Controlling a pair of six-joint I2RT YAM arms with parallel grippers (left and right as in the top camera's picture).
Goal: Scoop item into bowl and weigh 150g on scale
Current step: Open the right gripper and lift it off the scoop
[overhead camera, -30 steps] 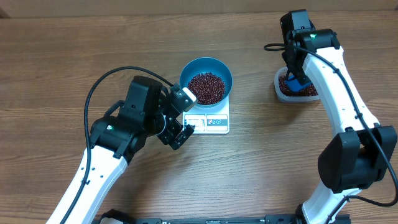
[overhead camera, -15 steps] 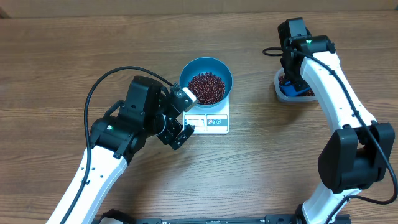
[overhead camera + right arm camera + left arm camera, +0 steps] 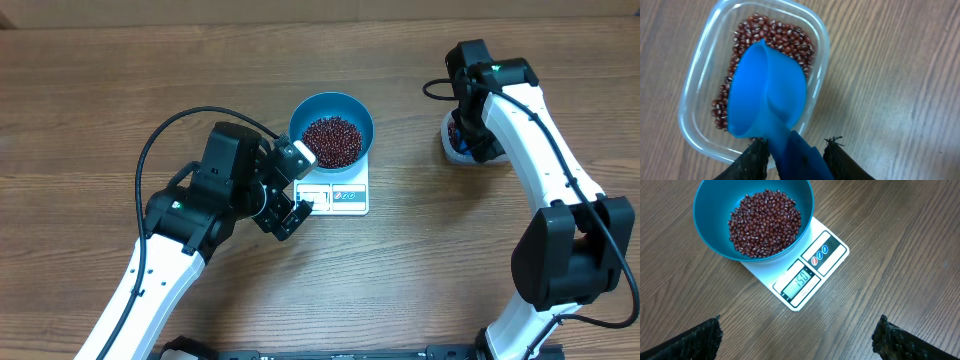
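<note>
The right gripper [image 3: 795, 146] has swung over the tub [image 3: 821, 47] and slackened: its fingers [image 3: 754, 161] flank the scoop [image 3: 767, 92] handle, a gap on one side. We judge scooping finished. The left gripper [image 3: 797, 342] stands spread wide; ahead of it, beans [image 3: 765, 222] fill the bowl [image 3: 710, 210] on the scale [image 3: 832, 255]. Only the left wrist view shows the display [image 3: 801, 281] legibly, reading 150; overhead hides the scoop.

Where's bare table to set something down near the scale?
Bare table between the bowl and the tub, and across the far side. Crowded left of the scale, where the left tool hovers.
</note>
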